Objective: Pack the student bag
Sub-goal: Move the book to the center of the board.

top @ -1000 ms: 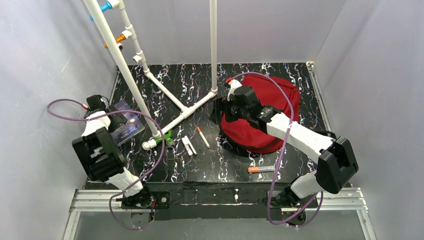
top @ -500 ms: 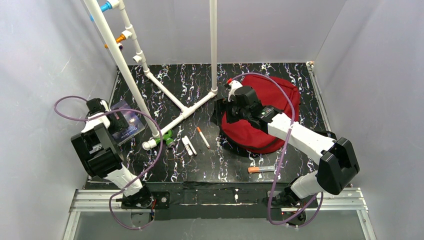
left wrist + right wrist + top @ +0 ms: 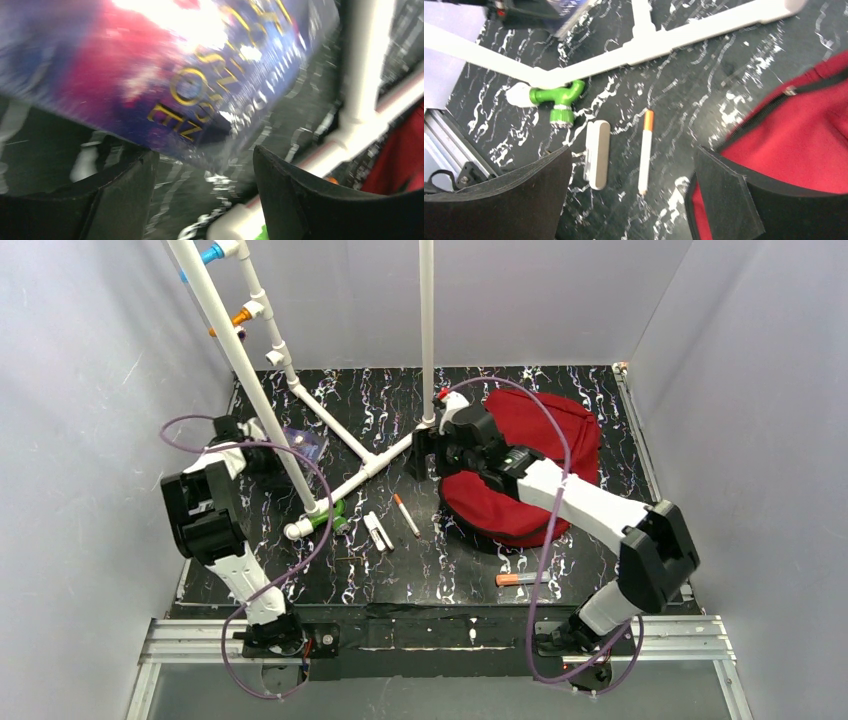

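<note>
The student bag (image 3: 560, 430) lies on the right half of the table, and its long axis seems to slant from near-left to far-right. Your right gripper (image 3: 631, 170) hovers just at the bag's left end with its fingers wide apart and empty, so this arm is much the nearer. Your left gripper (image 3: 202, 165) is well apart, beyond the white pipe frame (image 3: 345, 435). The book (image 3: 150, 65) sits at its fingers, but you cannot tell whether they clamp it. The gold letters on the cover are too blurred to read

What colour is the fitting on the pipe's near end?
The fitting is green; right wrist view.
</note>
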Action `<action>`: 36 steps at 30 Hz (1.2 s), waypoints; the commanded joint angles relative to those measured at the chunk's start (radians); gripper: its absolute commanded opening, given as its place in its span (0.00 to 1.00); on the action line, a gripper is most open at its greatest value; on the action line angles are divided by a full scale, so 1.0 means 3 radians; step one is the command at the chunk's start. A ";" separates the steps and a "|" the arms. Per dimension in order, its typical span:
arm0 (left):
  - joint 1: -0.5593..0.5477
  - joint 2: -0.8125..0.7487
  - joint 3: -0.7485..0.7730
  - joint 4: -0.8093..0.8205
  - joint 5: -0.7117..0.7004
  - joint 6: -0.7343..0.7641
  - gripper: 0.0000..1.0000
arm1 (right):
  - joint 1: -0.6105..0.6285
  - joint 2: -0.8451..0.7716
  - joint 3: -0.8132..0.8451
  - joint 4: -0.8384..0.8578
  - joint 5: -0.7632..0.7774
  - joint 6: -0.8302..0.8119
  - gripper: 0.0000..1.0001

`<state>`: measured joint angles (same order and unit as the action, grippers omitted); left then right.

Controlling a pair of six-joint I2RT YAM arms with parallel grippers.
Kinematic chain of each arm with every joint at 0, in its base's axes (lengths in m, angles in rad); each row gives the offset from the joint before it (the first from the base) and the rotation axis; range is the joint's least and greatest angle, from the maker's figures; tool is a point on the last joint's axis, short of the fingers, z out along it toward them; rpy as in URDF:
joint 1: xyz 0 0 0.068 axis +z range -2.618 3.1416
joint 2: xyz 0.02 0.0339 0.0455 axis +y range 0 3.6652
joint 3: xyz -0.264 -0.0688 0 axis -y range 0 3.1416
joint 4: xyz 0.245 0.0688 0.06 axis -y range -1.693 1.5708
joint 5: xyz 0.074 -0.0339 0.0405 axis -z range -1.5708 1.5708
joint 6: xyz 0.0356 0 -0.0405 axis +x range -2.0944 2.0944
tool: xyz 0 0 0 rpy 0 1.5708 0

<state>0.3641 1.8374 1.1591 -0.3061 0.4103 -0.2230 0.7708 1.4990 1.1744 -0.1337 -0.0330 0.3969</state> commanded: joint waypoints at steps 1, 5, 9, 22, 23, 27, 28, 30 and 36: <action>-0.0285 0.0180 -0.0067 -0.0355 0.0513 -0.0267 0.67 | 0.0185 0.0404 0.0409 0.0412 0.0095 0.0117 0.98; -0.0288 0.0145 -0.0092 -0.0371 0.0589 -0.0414 0.66 | 0.0308 0.0865 0.0698 0.0672 0.0096 0.0415 0.98; -0.0281 -0.0134 -0.0094 -0.0476 0.0447 -0.0363 0.69 | 0.0389 0.1319 0.1020 0.0781 0.0082 0.0720 0.98; 0.0037 0.0054 0.0669 -0.0151 -0.0020 -0.0657 0.80 | 0.0442 0.2558 0.1945 0.1304 -0.0417 0.1586 0.85; 0.0037 0.0134 0.0788 -0.0163 -0.0150 -0.0628 0.81 | 0.0442 0.2624 0.1974 0.1351 -0.0437 0.1623 0.85; 0.0010 0.0441 0.1368 -0.0459 -0.0600 -0.0439 0.85 | 0.0442 0.2891 0.2154 0.1400 -0.0472 0.1681 0.86; 0.0007 0.0510 0.1480 -0.0502 -0.0693 -0.0405 0.85 | 0.0442 0.2950 0.2216 0.1410 -0.0486 0.1706 0.86; 0.0006 0.0673 0.1658 -0.0612 -0.0871 -0.0372 0.84 | 0.0447 0.3071 0.2333 0.1438 -0.0486 0.1755 0.85; 0.0003 0.0884 0.1892 -0.0736 -0.1167 -0.0177 0.83 | 0.0467 0.3298 0.2565 0.1434 -0.0370 0.1851 0.82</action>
<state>0.3672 2.0953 1.6844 -0.4473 0.1608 -0.3271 0.8993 2.4512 1.8759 0.2626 -0.1631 0.9203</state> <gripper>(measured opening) 0.836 0.827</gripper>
